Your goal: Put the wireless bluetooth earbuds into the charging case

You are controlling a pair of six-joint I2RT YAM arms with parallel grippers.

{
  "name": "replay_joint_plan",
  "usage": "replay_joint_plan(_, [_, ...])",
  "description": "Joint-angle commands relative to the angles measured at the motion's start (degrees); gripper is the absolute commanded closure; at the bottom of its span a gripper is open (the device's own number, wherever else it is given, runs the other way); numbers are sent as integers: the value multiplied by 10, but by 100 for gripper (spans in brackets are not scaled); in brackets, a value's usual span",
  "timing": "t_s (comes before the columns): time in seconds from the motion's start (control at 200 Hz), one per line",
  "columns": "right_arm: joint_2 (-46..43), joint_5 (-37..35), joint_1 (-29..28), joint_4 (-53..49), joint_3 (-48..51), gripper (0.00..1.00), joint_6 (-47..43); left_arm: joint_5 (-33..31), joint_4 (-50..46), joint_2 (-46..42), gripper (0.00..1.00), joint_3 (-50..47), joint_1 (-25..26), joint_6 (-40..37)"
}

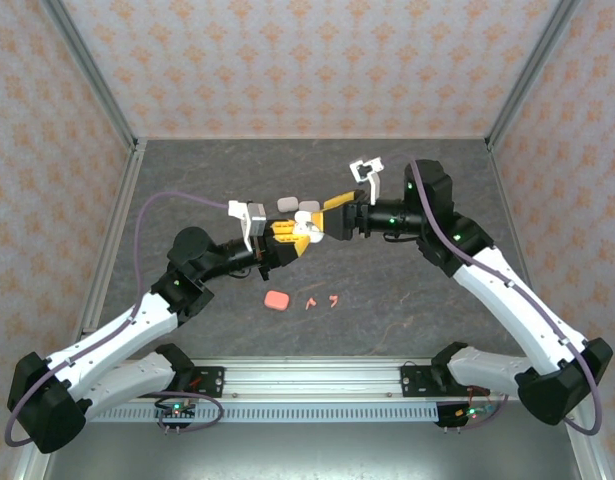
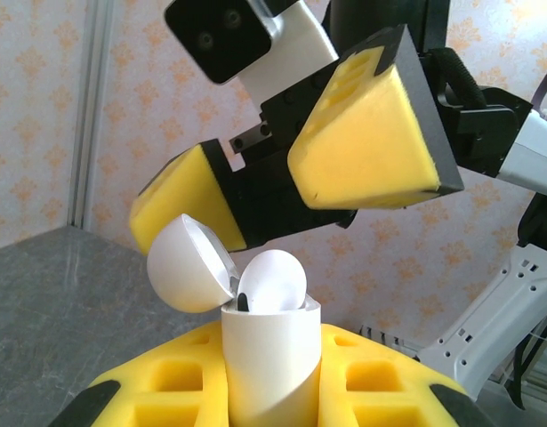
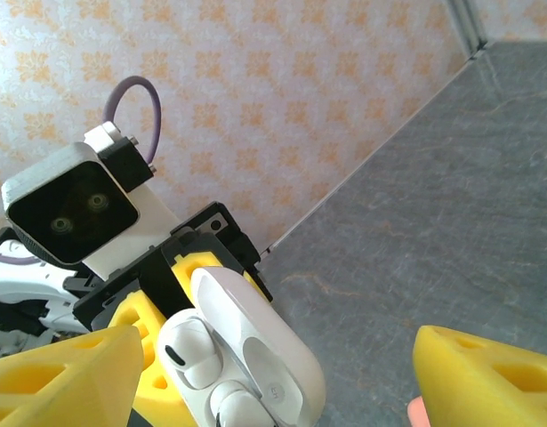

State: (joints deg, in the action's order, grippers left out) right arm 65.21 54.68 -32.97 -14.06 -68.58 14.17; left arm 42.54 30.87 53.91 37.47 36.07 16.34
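Two coral earbuds (image 1: 309, 301) on table (image 1: 417, 290), overhead

The dark grey worktop (image 1: 407, 330) is carrying a coral-pink case (image 1: 277, 299), one coral-pink earbud (image 1: 309, 301) lying just right of it, a second earbud (image 1: 334, 298) further right.

My left gripper (image 1: 287, 238) clamps the white charging case (image 1: 305, 228) above mid-table. My right gripper (image 1: 329, 215), jaws spread, is just beside it. On the table (image 1: 407, 290) nearer my bases: pink case (image 1: 277, 299), then coral earbud (image 1: 309, 301) and second coral earbud (image 1: 334, 298) to its right.
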Motion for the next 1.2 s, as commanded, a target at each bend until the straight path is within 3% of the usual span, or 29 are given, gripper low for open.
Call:
replay_joint_plan(0.0, [5,52,-6,20,-8,22,5,-13,4,-3,100,20,6,-13])
replay_joint_plan(0.42, [-26,80,-22,4,-11,37,-43,-40,-24,19,100,32,10,-14])
replay_joint_plan(0.741, [-63,54,-23,-12,4,38,-73,-49,-35,33,100,37,10,-12])
replay_joint_plan(1.196, [-89,-81,-23,-75,-9,35,-121,-69,-62,54,100,51,10,-10])
